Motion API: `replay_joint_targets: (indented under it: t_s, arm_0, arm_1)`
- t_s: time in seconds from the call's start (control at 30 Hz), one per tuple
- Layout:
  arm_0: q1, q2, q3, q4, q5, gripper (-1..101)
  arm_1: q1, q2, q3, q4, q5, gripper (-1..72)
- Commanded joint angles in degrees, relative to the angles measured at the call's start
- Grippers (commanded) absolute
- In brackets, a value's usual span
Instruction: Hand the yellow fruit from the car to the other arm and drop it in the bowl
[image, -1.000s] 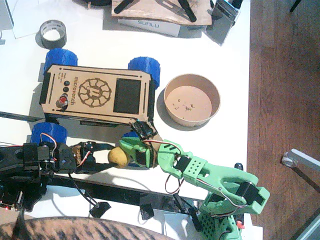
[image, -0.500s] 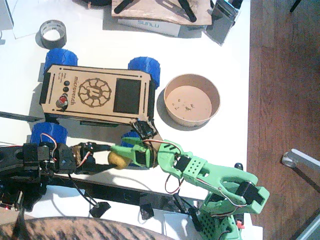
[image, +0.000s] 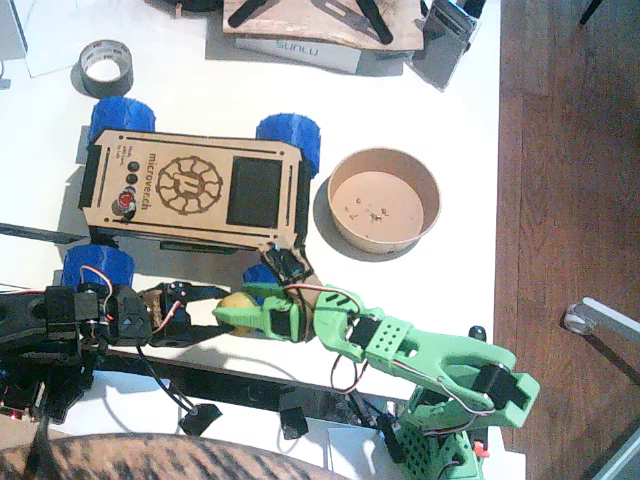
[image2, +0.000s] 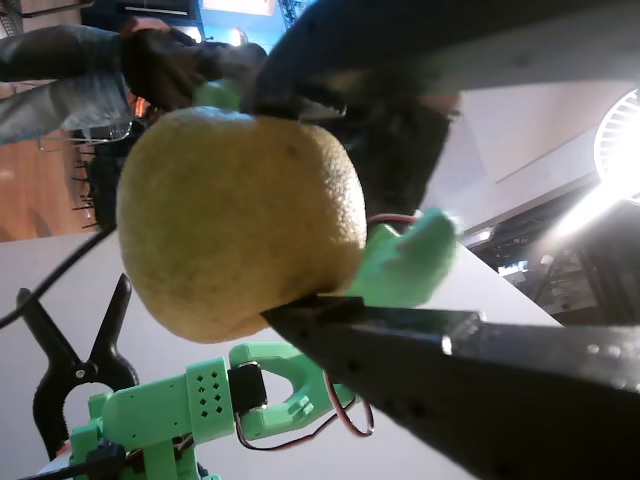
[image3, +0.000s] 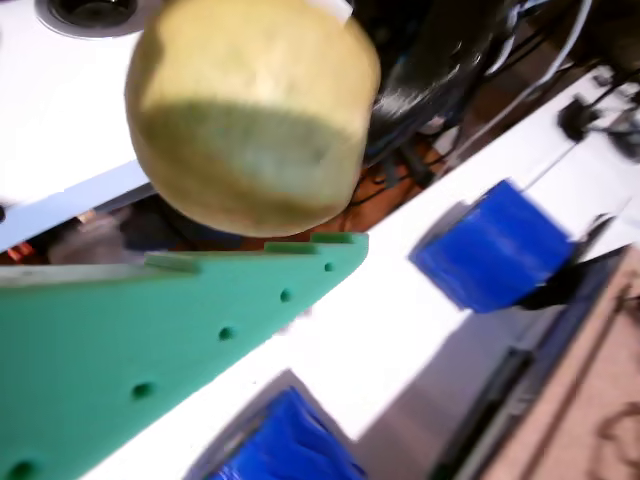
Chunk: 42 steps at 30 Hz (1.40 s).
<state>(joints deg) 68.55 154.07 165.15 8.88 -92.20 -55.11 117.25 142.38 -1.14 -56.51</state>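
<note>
The yellow fruit (image: 236, 300) is at the front edge of the desk (image: 420, 290), just below the car (image: 195, 190), between the 2 claws. The black left claw (image: 215, 305) is closed on it; in a wrist view its dark fingers (image2: 400, 345) press the fruit (image2: 235, 220). The green right claw (image: 240, 308) reaches around the fruit with its jaws apart; the bowl (image: 384, 200) stands right of the car.
</note>
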Motion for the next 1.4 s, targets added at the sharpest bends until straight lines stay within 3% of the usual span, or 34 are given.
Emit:
replay_joint_targets:
  t_s: [0.0, 0.3, 0.33, 0.4, 0.93, 0.97, 1.07, 1.1, 1.2, 1.37]
  arm_0:
    - [0.1, 2.1, -1.0, 0.0, -0.7, 0]
    - [0.1, 2.1, -1.0, 0.1, -0.7, 0]
    - [0.1, 2.1, -1.0, 0.1, -0.7, 0]
    - [0.1, 2.1, -1.0, 0.1, -0.7, 0]
    - [-0.3, 2.1, -1.0, 0.5, -0.7, 0]
    - [-0.3, 2.1, -1.0, 0.6, -0.6, 5]
    - [-0.3, 2.2, -1.0, 0.6, -0.6, 47]
    - [-0.3, 2.2, -1.0, 0.6, -0.6, 56]
    - [-0.3, 2.4, -1.0, 0.6, -0.6, 65]
    - [-0.3, 2.5, -1.0, 0.6, -0.4, 66]
  arm_1:
    - [-0.8, -1.3, -3.3, 0.3, 1.8, 29.3]
    - [-1.1, -4.0, -4.3, 0.3, 3.5, 26.2]
    - [-1.1, -4.0, -4.6, 0.6, 1.7, 19.7]
    - [-1.6, -3.8, -5.3, 3.1, -1.5, 0.2]
    - [-2.8, -2.9, -5.4, 4.1, -1.5, 0.0]
    - [-2.8, -2.9, -5.4, 4.1, -1.5, 0.0]
    - [-2.8, -2.9, -5.4, 4.0, -1.5, 0.0]
    - [-2.8, -2.9, -5.4, 3.9, -1.5, 0.0]
    - [-2.7, -2.9, -5.3, 3.9, -1.5, 0.0]
    - [-2.5, -2.5, -5.2, 3.9, -1.5, 0.0]
